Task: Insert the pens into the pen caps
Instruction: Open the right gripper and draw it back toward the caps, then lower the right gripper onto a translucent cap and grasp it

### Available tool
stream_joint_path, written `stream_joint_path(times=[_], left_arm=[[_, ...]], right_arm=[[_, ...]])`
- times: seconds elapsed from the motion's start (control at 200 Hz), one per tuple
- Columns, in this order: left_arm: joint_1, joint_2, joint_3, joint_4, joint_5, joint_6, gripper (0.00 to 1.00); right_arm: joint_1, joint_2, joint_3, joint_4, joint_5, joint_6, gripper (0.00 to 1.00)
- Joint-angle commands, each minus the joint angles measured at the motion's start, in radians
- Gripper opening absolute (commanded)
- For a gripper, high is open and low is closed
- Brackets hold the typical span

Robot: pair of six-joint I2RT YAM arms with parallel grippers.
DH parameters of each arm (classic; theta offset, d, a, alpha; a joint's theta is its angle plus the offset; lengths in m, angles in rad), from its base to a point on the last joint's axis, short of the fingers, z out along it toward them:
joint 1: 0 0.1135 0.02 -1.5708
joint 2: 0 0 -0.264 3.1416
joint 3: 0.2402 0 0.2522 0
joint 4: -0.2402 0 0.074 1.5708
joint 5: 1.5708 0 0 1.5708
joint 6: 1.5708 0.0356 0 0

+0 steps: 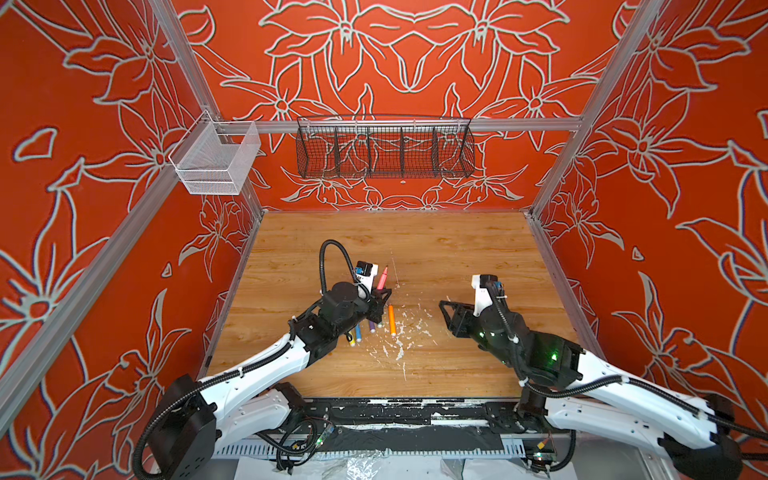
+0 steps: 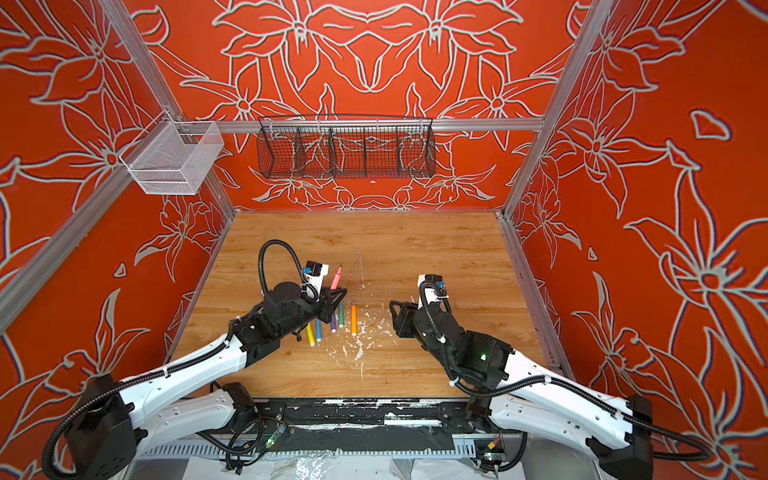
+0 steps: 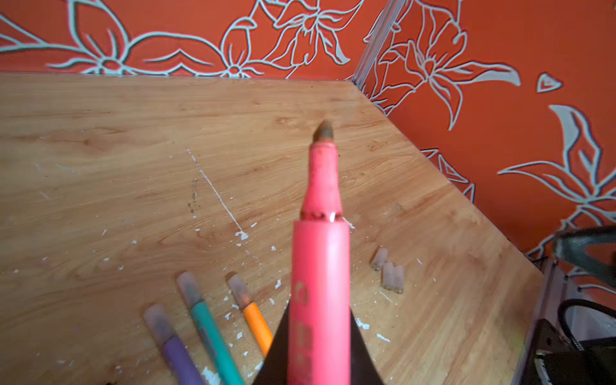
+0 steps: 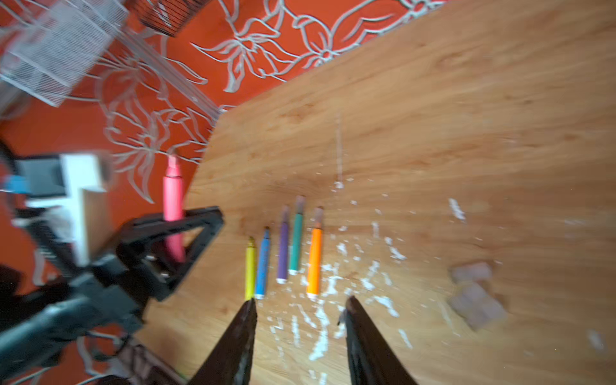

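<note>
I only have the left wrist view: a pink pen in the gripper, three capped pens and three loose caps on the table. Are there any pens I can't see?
Observer: Yes. A yellow pen and a blue pen lie beside the purple pen, both without caps.
Operator: Is the right gripper ready to fetch a cap?
Observer: The right gripper is open and holds nothing. The loose caps lie off to one side of its jaws, not between them.
</note>
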Motion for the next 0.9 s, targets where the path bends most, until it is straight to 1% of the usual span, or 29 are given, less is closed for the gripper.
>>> stream_joint_path(times=[0.0,0.07,0.115,0.18,0.235,0.285,0.42,0.52,0.666,0.891], left_arm=[[0.004,-0.019,0.002,0.019,-0.015,-0.001,0.0],[0.004,-0.028,0.006,0.006,-0.005,0.002,0.0],[0.004,-0.036,-0.001,0.013,0.002,0.004,0.0],[0.004,-0.042,-0.012,0.033,0.014,0.004,0.0],[0.004,-0.043,-0.011,0.036,0.025,0.005,0.0],[0.004,-0.043,-0.007,0.03,0.031,0.008,0.0],[0.004,-0.046,-0.011,0.031,0.023,0.011,0.0],[0.002,-0.045,-0.008,0.032,0.039,0.011,0.0],[0.003,-0.047,-0.01,0.033,0.042,0.013,0.0],[0.002,-0.058,-0.014,0.039,0.052,0.018,0.0]], right_arm=[[-0.014,0.01,-0.049,-0.207,0.077,0.019,0.45],[-0.028,0.027,-0.067,-0.214,0.062,0.024,0.45],[-0.048,0.045,-0.079,-0.206,0.032,0.021,0.45],[-0.097,0.08,-0.095,-0.179,-0.038,0.008,0.45],[-0.147,0.112,-0.103,-0.158,-0.105,-0.009,0.42],[-0.185,0.141,-0.108,-0.151,-0.137,-0.015,0.4],[-0.22,0.169,-0.122,-0.149,-0.128,-0.016,0.4],[-0.241,0.192,-0.14,-0.129,-0.139,-0.019,0.4],[-0.261,0.26,-0.144,-0.108,-0.14,-0.028,0.4],[-0.302,0.379,-0.127,-0.055,-0.172,-0.043,0.39]])
